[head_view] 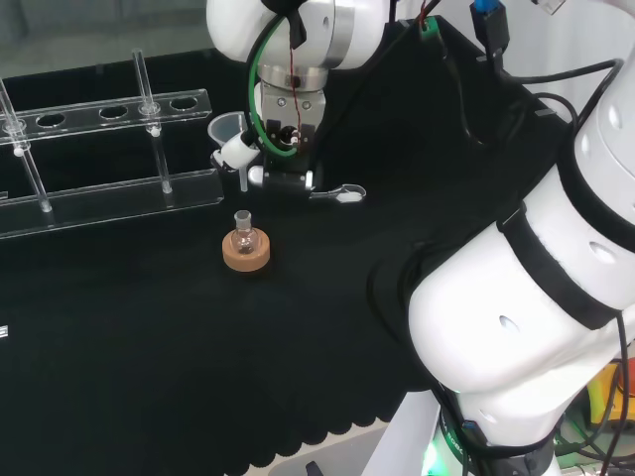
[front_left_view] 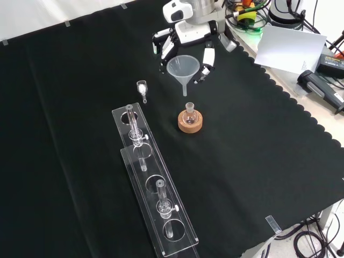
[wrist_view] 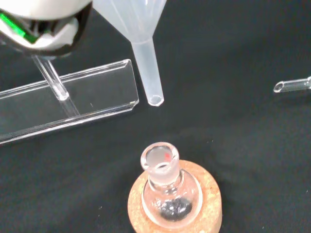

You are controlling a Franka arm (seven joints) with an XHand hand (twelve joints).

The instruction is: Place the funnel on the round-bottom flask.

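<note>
Your robot hand grips clear conical funnel at 12 o'clock of round-bottom flask, empty, on cork ring.

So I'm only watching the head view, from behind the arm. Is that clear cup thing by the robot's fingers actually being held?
Observer: Yes. In the front view the fingers curl round the funnel on both sides, and it hangs upright with its stem down.
Visitor: Is it in the little bottle yet?
Observer: No. The wrist view shows the stem tip apart from the flask, with black cloth visible between them.
Visitor: Is the bottle plugged?
Observer: No. The wrist view looks onto its mouth, which is open, with no stopper.
</note>
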